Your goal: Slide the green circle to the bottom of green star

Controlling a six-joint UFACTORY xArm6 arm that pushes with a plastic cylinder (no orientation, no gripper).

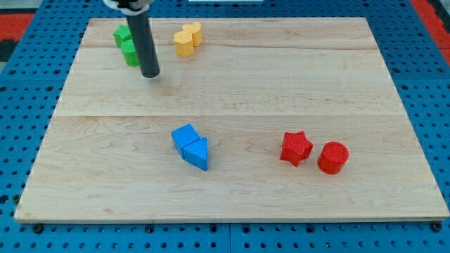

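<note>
No pincer on this arm: it ends in a dark rod standing upright, my tip [150, 74] down on the surface [232, 190].

Nearest lie the blue blocks [190, 145], touching, with the red star [296, 147] and red cylinder [332, 157] to their right. Farther up, my tip sits just right of the green circle [130, 53], which touches the green star [122, 34] above it; yellow blocks [187, 39] lie beyond.

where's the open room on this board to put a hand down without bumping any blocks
The widest bare stretch is the middle band between my tip and the blue blocks. The view's top right, beyond the yellow blocks, is open, as is the bottom left. It is crowded at top left around the green blocks, and near the red star and red cylinder.
</note>
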